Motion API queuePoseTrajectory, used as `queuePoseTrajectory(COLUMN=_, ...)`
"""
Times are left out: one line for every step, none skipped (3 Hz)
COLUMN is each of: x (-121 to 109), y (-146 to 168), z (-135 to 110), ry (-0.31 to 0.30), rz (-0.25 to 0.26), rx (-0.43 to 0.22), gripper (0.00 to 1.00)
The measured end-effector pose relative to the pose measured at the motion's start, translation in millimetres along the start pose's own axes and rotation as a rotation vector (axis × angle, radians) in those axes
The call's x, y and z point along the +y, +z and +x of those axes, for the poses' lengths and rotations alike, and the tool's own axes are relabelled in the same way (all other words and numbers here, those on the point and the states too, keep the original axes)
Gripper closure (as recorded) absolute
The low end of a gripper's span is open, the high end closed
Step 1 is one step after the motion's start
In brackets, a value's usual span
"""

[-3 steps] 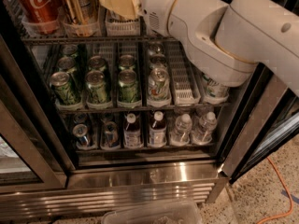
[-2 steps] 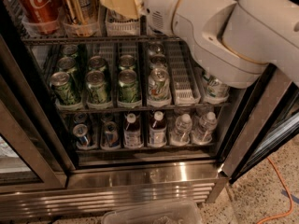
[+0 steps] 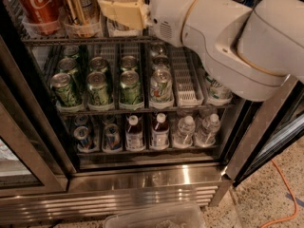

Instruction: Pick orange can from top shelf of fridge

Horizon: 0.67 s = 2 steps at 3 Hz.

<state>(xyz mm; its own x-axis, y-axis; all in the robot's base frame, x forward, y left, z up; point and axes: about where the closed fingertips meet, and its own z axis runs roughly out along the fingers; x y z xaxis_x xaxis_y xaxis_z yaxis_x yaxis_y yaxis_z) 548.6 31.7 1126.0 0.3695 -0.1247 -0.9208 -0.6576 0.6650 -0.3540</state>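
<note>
Top left, you have a red Coca-Cola can (image 3: 38, 4). Just right of it is the orange can (image 3: 80, 4), shiny gold-orange metal with dark print. Each stands upright in a clear plastic cup (image 3: 78, 30) on the front edge of the top shelf (image 3: 61, 41), a dark wire rack. Your hand (image 3: 122, 9), cream-tan and blocky, sits at shelf height just right of the orange can. Can't tell if it touches the can, or if it's apart or together. Your arm (image 3: 228, 32) runs off right in smooth, rounded white shells, covering the upper right of the fridge (image 3: 142, 177).

Middle rack: green cans (image 3: 97, 87) in three rows, then a pale silver can (image 3: 161, 84), all in ribbed white lane trays (image 3: 185, 82). Bottom rack: two dark cans (image 3: 83, 137), two white-capped bottles (image 3: 134, 132), two clear water bottles (image 3: 183, 132).

The fridge base is louvred stainless steel. A clear plastic tub (image 3: 156, 217) sits at the bottom edge. Far right, an orange cable (image 3: 285, 194) lies on the speckled floor.
</note>
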Motion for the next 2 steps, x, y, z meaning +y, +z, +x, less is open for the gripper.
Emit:
queuePoseTrajectory(x=11, y=-8, z=6, ry=0.029, rz=-0.03, rx=0.012, gripper=1.0)
queuePoseTrajectory(x=22, y=-15, z=11, ry=0.053, rz=-0.079, rx=0.021, gripper=1.0)
